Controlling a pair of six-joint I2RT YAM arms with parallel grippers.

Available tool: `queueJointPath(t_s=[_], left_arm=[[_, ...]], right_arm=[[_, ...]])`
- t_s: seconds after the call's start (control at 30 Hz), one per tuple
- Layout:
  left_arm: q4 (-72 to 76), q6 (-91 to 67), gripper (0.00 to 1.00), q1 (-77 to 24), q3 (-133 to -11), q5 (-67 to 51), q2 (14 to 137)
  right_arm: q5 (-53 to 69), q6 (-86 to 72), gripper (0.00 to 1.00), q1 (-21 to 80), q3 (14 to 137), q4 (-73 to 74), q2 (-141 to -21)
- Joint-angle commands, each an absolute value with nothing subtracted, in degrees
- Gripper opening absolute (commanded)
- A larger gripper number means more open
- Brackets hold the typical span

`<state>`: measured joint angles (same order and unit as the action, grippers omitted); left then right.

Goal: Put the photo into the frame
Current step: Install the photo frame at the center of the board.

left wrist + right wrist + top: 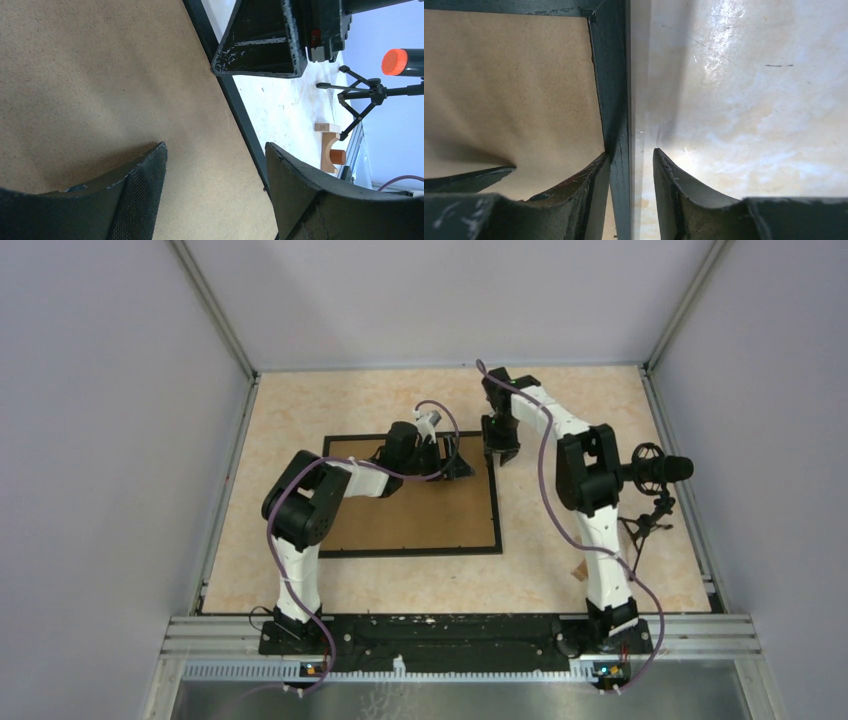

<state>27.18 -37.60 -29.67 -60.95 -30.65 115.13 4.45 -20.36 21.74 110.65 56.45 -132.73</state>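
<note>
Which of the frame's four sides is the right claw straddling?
The right-hand side, near the far corner: the right claw has one finger over the brown backing, the other over the table. The other three sides lie clear of it.

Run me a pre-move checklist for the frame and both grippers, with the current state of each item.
1. Frame lies flat on the table, brown backing board facing up: ok.
2. Right gripper astride the frame's right border, near its far corner: ok.
3. Right gripper clamped on that border: not ok; a gap shows beside the outer finger.
4. Left gripper open above the backing board: ok.
5. The two grippers apart from each other: ok.
6. Photo located: cannot tell; no view shows it.
</note>
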Motion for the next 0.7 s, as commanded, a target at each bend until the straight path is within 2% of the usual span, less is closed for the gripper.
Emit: queueJointPath(t_s=[0.0,0.13,0.23,0.3,0.43,0.53,0.67], left_arm=[[25.6,-36.8,0.77,-29.6,-59.9,-30.1,116.9],[24.4,-35.2,0.78,-30.1,-60.0,-29.3,116.1],[22.3,-33.9,0.82,-30.6,-60.2,-28.2,114.2],[17.6,-33.3,0.83,-30.8,-61.6,-26.2,111.3],[2.6,-32.1,0.88,-33.0,-63.3,-19.8,101.1],[-10.2,-35.9,0.90,-33.5,-61.4,-16.8,94.0],[-23.9,-44.6,0.89,-36.9,-54.5,-4.8,83.7]], right_arm=[[-15.4,-19.1,0.40,27.0,114.2,59.5,-148.1],[-17.2,-17.9,0.47,28.7,119.8,62.3,-149.1],[-13.1,-16.5,0.58,28.8,123.0,63.0,-147.9],[-6.6,-15.8,0.67,28.3,122.2,60.4,-144.8],[0.9,-17.0,0.72,26.5,115.8,53.5,-135.1],[4.3,-17.2,0.73,25.3,108.2,46.8,-127.9],[9.9,-19.0,0.61,23.8,101.0,41.4,-123.9]])
